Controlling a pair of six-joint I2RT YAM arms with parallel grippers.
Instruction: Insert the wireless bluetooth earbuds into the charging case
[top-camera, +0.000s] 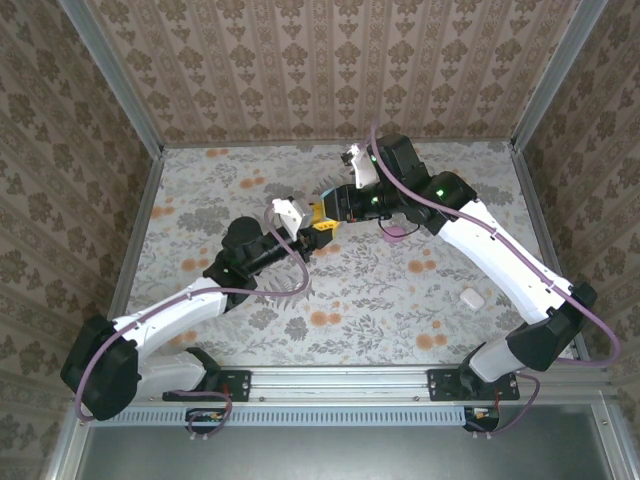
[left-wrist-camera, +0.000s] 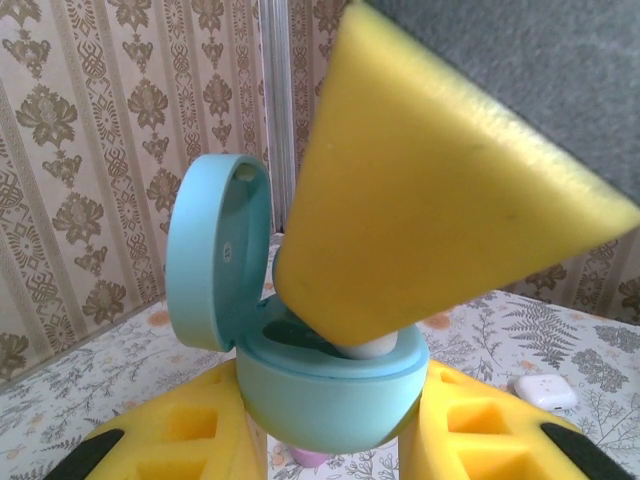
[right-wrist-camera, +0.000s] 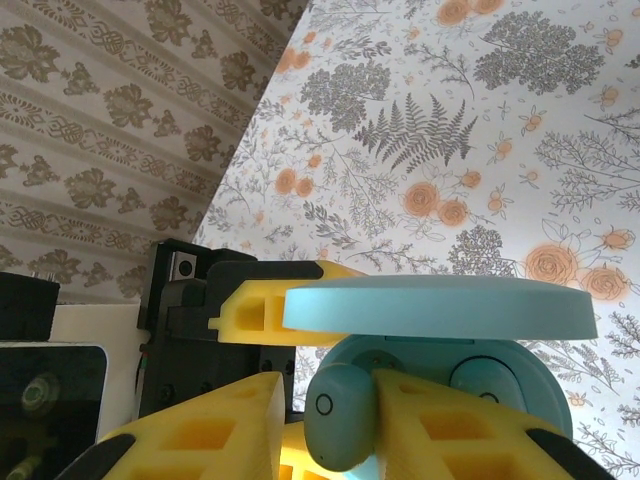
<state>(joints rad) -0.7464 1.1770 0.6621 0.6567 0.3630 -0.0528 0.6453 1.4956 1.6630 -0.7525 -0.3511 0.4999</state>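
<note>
Bud meets case at the centre of my table (top-camera: 200, 190).
The left gripper (left-wrist-camera: 335, 405) reaches in from 8 o'clock, its fingers clamped on the teal case (left-wrist-camera: 300, 415), whose lid (left-wrist-camera: 215, 260) stands open toward 10 o'clock in the left wrist view. The right gripper (right-wrist-camera: 330, 385) reaches in from 2 o'clock with a teal bud (right-wrist-camera: 335, 430) between its fingers at the case's mouth. One finger touches the bud, but I cannot tell whether they clamp it. A pink case (top-camera: 397, 232) lies at 3 o'clock of the pair, and a white case (top-camera: 468, 298) lies at 4 o'clock.
</note>
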